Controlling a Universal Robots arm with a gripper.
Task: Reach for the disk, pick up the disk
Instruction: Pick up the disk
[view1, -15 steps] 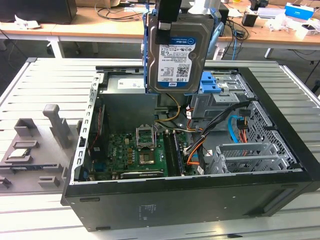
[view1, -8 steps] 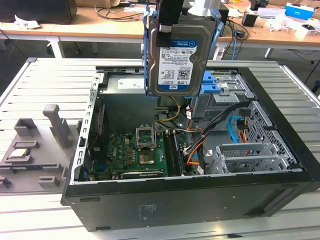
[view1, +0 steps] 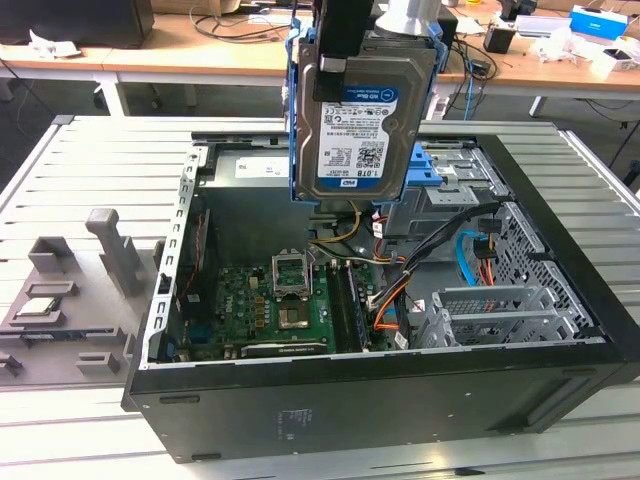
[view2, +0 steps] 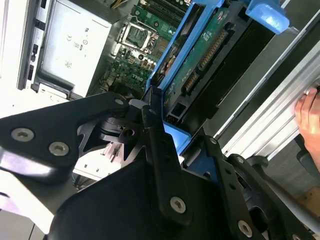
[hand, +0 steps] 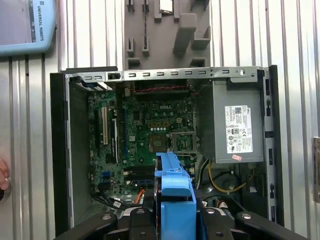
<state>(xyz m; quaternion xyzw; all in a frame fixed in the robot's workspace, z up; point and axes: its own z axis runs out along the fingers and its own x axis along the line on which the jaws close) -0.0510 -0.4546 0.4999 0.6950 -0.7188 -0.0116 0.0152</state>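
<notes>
The disk (view1: 355, 130) hangs upright above the open computer case (view1: 560, 300), the claw (view1: 345, 50) closed on its top edge. A firm, centred grip should stop the drive swinging.

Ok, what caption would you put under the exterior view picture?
The gripper holds the disk upright above the open computer case.

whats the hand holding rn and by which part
The disk, clamped by the hand at its upper end and hanging upright above the open case.
</notes>
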